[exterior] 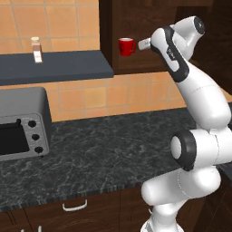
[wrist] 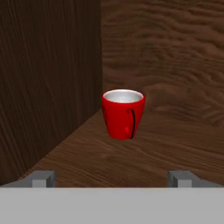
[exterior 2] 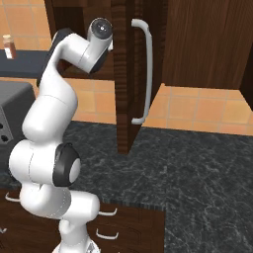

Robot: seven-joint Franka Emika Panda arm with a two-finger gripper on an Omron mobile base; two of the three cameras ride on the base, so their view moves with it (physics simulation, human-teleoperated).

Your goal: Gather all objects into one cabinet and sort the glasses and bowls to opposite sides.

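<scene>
Left base view gives me the room best: a dark speckled stone desk (exterior: 104, 145) runs under an orange tiled wall, with a grey toaster oven (exterior: 20, 124) at its left end and a dark shelf (exterior: 54, 68) above it carrying a small bottle (exterior: 36, 50). To the right of that shelf the dark brown cabinet (exterior: 111, 36) stands open, and I see one red cup (exterior: 127, 46) upright on its floor, near the left inner wall, its handle turned toward the arm. My hand (wrist: 111, 178) is raised to cabinet height just beside the cup, pointing at it but apart from it. Hand view shows me what the base cameras do not: the wood grain of the cabinet floor and back wall, the cup's white inside, and my two fingertips (wrist: 43, 178) standing wide at either side of the picture with nothing between them. Right base view adds the other side: the cabinet door (exterior 2: 126, 74) swung out edge-on toward me, its long pale curved handle (exterior 2: 146, 69) facing right, and my arm hides the cup. Below the desk I see base cabinets with short pale handles (exterior: 74, 206).
</scene>
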